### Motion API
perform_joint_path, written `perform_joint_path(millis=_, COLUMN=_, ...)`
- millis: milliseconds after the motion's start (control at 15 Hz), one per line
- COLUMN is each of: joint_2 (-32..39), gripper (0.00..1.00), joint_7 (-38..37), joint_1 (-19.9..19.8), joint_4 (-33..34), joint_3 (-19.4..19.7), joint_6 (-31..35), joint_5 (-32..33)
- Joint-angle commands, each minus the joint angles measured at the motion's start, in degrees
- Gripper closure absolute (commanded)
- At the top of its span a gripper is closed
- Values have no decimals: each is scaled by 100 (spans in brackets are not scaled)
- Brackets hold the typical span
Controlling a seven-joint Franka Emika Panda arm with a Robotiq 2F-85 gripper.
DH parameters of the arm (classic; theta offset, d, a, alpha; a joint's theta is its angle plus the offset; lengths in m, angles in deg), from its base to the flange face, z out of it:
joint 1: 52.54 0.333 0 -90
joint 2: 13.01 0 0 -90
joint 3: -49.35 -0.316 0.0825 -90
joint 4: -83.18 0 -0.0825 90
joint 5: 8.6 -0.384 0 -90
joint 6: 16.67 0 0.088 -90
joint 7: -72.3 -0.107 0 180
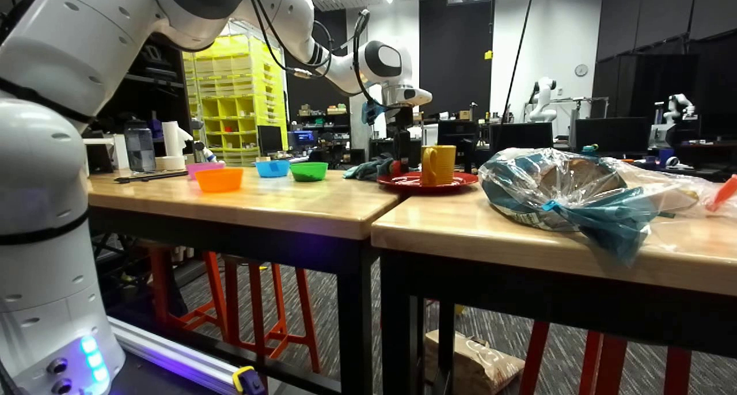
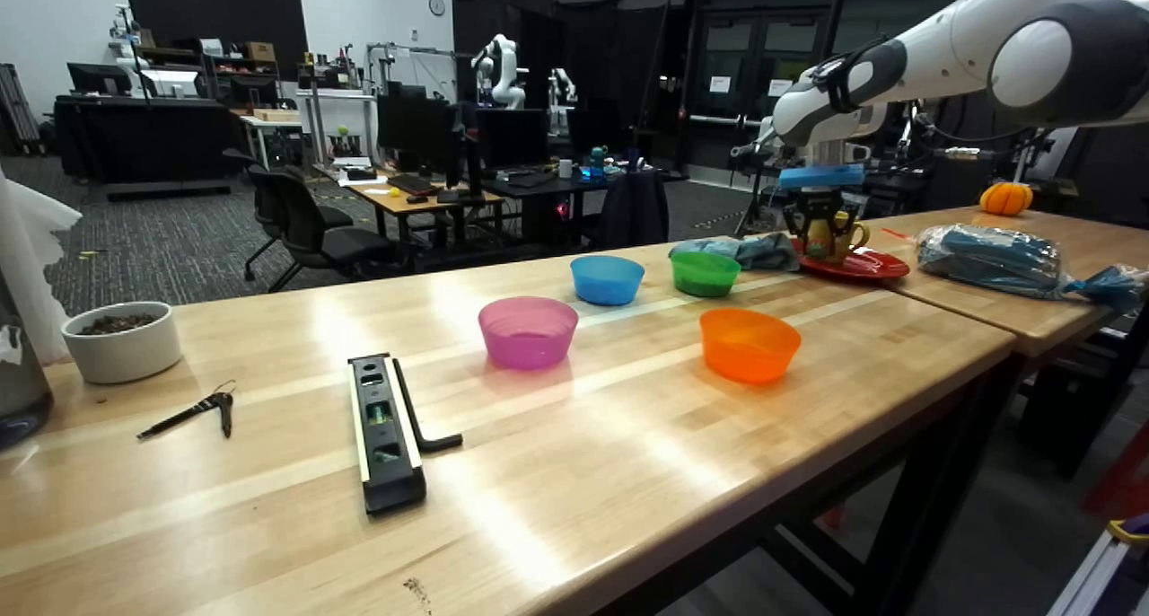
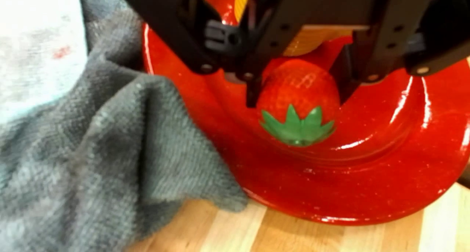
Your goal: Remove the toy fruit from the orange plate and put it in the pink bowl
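Strawberry toy (image 3: 298,92) sits on the red plate (image 3: 330,187) in the wrist view, and the gripper (image 3: 296,103) straddles it, a jaw at each side, spread about as wide as the fruit; I cannot tell whether they press on it. A grey cloth (image 3: 161,134) hides part of the plate's rim. In an exterior view, the pink bowl (image 2: 528,347) stands well apart from the plate, and no fruit shows in it, so I judge the reach done, and lift, carry and release left. A blue bowl (image 2: 608,290), a green bowl (image 2: 705,281) and an orange bowl (image 2: 749,356) share the wooden tabletop (image 2: 269,535) with a spirit level (image 2: 381,432). An exterior view shows a yellow mug (image 1: 439,166) on the plate, a wrapped teal package (image 1: 567,193) just beside it, and yellow shelving (image 1: 230,95) and another robot arm (image 1: 541,102) farther back
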Motion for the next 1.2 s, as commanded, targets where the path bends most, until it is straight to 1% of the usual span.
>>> perform_joint_path(millis=0, joint_2=-420, gripper=78, joint_7=574, joint_1=-70, joint_4=-87, joint_3=-64, joint_6=-121, joint_5=-114)
perform_joint_path(millis=133, joint_2=-615, gripper=78, joint_7=1011, joint_1=-84, joint_4=-144, joint_3=-101, joint_6=-192, joint_5=-166)
perform_joint_path(millis=333, joint_2=-962, gripper=78, joint_7=1855, joint_1=-85, joint_4=-322, joint_3=-180, joint_6=-254, joint_5=-275)
perform_joint_path(millis=467, joint_2=-1261, gripper=78, joint_7=2437, joint_1=-48, joint_4=-577, joint_3=-218, joint_6=-190, joint_5=-349)
perform_joint_path(millis=733, joint_2=-1994, gripper=78, joint_7=3545, joint_1=-52, joint_4=-1178, joint_3=-355, joint_6=-92, joint_5=-461)
perform_joint_path(millis=933, joint_2=-2655, gripper=78, joint_7=4375, joint_1=-13, joint_4=-1783, joint_3=-420, joint_6=-46, joint_5=-480)
perform_joint_path(millis=1133, joint_2=-3293, gripper=78, joint_7=4949, joint_1=40, joint_4=-2465, joint_3=-443, joint_6=-4, joint_5=-541)
